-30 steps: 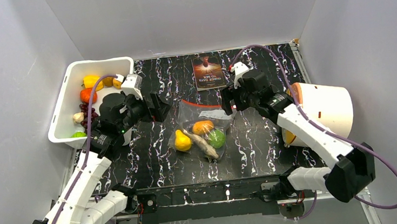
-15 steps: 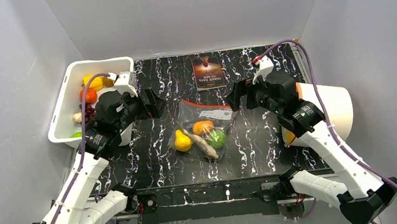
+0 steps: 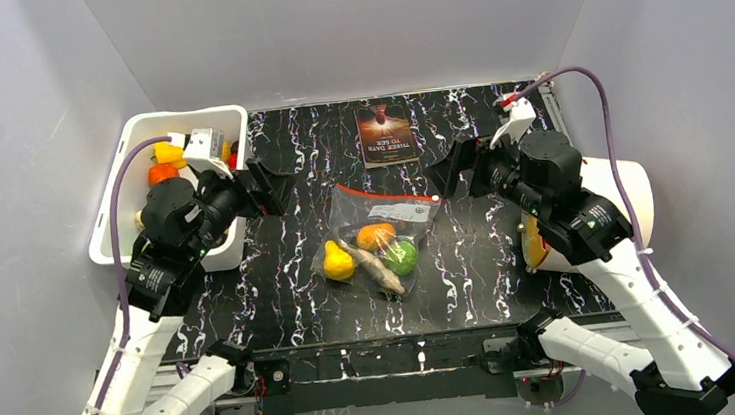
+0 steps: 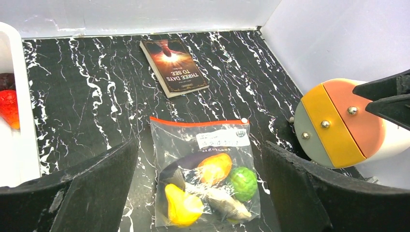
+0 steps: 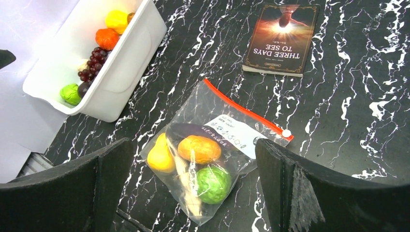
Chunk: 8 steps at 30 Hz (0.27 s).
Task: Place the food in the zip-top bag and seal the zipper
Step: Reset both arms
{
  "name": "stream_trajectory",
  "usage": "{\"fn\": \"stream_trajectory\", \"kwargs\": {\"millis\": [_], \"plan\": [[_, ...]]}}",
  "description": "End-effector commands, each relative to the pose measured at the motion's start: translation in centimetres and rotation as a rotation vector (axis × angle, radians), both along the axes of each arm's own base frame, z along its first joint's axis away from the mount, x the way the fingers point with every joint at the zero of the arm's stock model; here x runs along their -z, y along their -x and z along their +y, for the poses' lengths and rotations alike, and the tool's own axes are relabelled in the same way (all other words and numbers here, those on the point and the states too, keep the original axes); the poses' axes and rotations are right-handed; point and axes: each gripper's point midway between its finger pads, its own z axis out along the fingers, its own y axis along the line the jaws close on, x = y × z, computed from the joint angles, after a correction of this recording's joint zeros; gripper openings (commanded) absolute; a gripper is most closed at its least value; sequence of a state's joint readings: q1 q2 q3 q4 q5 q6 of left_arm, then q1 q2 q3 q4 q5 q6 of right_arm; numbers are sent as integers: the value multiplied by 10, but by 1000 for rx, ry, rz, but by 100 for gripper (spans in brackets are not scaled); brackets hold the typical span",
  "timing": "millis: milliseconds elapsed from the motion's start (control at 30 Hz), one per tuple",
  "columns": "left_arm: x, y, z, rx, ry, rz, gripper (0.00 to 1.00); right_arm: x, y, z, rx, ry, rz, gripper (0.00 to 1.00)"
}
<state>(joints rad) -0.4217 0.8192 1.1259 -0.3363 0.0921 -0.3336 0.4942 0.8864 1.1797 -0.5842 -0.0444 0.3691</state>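
Both arms have pulled back, outward from centre. Left hand spread, empty, by white tub. Zip-top bag lies flat mid-worktop, fruit inside. Film likely limp and slick, load light, lumpy. Best hold: the stiffer zipper edge. Right hand spread, empty.

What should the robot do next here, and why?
Probably just back away to rest: the food lies inside the zip-top bag, the zipper looks flat and shut, and the left gripper and right gripper hang open, holding nothing.
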Motion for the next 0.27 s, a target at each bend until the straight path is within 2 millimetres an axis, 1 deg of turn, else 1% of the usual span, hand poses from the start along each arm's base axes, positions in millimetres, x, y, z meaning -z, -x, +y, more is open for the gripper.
{"fn": "stream_trajectory", "kwargs": {"millis": [0,133,233], "plan": [[-1,0,6,-24,-15,-7,98,-8,1,-8,36,-20,-35,98],[18,-2,5,-29,-25,40,98,-2,0,-10,42,1,-26,98],[28,-2,-1,4,-33,64,98,3,-1,-10,46,7,-19,98]]}}
